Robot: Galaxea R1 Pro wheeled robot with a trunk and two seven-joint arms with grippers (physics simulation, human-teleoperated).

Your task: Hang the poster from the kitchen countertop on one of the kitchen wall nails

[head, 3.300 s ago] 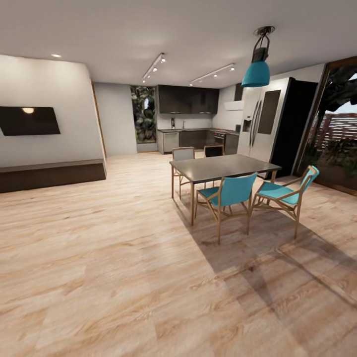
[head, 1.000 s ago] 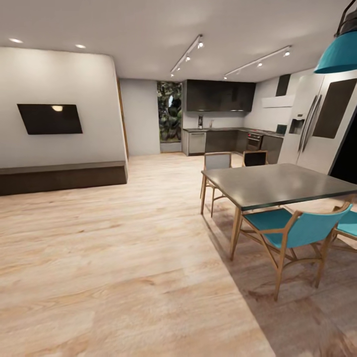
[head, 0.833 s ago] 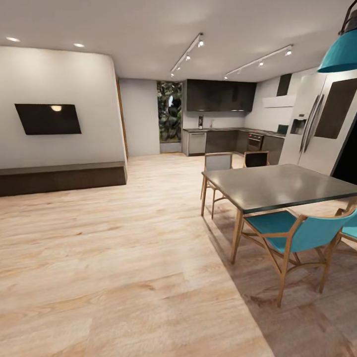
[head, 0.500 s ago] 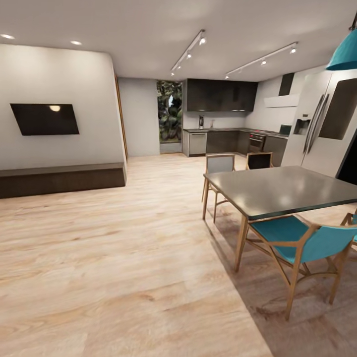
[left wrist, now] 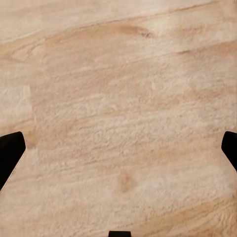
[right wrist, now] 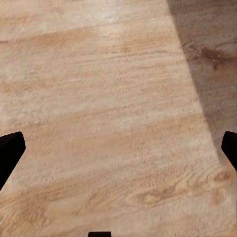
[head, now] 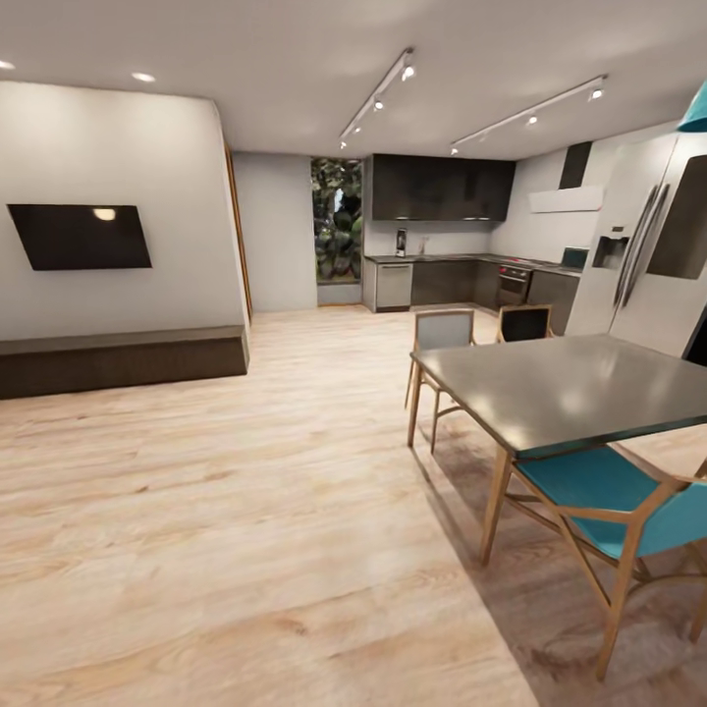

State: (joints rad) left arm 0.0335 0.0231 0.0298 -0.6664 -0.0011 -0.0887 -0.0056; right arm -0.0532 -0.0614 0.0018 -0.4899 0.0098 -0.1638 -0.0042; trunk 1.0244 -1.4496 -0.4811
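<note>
The kitchen countertop (head: 462, 259) is a thin grey strip far off at the back of the room, over dark cabinets. At this distance I cannot make out the poster or a wall nail. My left gripper (left wrist: 118, 148) hangs open over bare wood floor, its dark fingertips (left wrist: 11, 150) at the frame's sides. My right gripper (right wrist: 118, 148) is open too, fingertips (right wrist: 10, 148) wide apart above the floorboards, beside the edge of a shadow.
A grey dining table (head: 560, 385) with teal chairs (head: 628, 511) stands close on the right. A fridge (head: 653, 265) is behind it. A low dark bench (head: 118, 358) and wall screen (head: 79, 236) are on the left. Open wood floor (head: 295, 442) leads toward the kitchen.
The whole view has shifted: the camera has advanced toward the kitchen, so table and chairs loom larger and slide right, and the teal lamp has nearly left the frame.
</note>
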